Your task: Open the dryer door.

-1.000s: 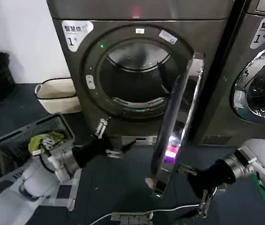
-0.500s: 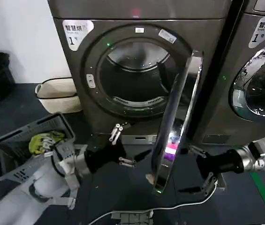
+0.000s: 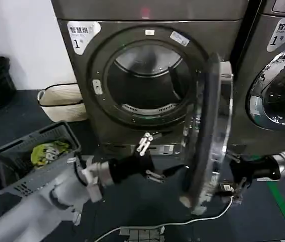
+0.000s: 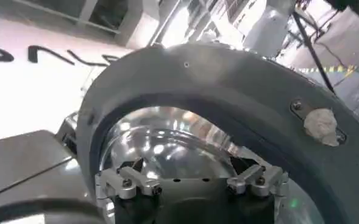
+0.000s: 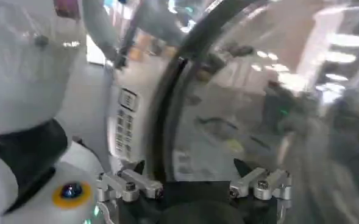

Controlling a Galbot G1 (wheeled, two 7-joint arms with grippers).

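The dryer [image 3: 81,75], dark grey-bronze with a white "1" label, has its round opening uncovered. The dryer door [image 3: 210,131] stands swung out on the right, nearly edge-on, chrome rim toward me. My left gripper [image 3: 157,159] reaches in low from the left, open, just short of the door's grey inner face [image 4: 228,97] with its bulging glass. My right gripper [image 3: 231,172] is open on the door's outer side, near its lower rim, facing the tinted glass [image 5: 258,109]. In both wrist views the fingers [image 4: 127,182] [image 5: 130,184] stand wide apart with nothing between them.
A grey laundry basket [image 3: 11,169] holding yellow-green cloth sits at the left on the floor, with a woven white basket [image 3: 61,101] behind it. The neighbouring machine [image 3: 278,91] stands close on the right. A cable and power strip [image 3: 142,233] lie on the floor in front.
The door has swung further out to the right. My left gripper has moved right, toward its inner face. My right gripper has drawn back to the right beside the outer face.
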